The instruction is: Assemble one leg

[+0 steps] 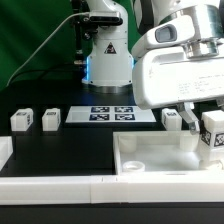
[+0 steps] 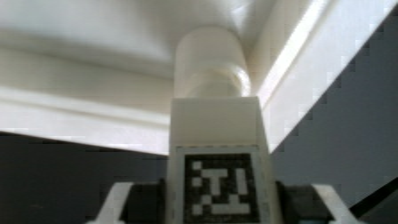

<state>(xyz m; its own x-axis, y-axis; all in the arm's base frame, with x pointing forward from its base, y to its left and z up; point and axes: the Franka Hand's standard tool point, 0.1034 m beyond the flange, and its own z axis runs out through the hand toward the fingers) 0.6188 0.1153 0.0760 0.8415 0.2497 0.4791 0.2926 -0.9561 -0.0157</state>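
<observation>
My gripper (image 1: pixel 207 128) is shut on a leg (image 1: pixel 213 137), a small white block with a black-and-white marker, and holds it over the right end of the large flat white tray-like piece (image 1: pixel 150 160). In the wrist view the leg (image 2: pixel 219 110) stands between my fingers (image 2: pixel 135 202), marker face toward the camera, its end pointing at the round socket in the tray piece's corner. Whether the leg's end touches the tray piece is hidden. Three more legs lie on the black table: two at the exterior view's left (image 1: pixel 20 120) (image 1: pixel 50 118), one by the gripper (image 1: pixel 171 118).
The marker board (image 1: pixel 110 113) lies at the middle of the table in front of the robot base (image 1: pixel 108 60). A white rim (image 1: pixel 60 188) runs along the table's near edge. A white block (image 1: pixel 4 150) sits at the left edge.
</observation>
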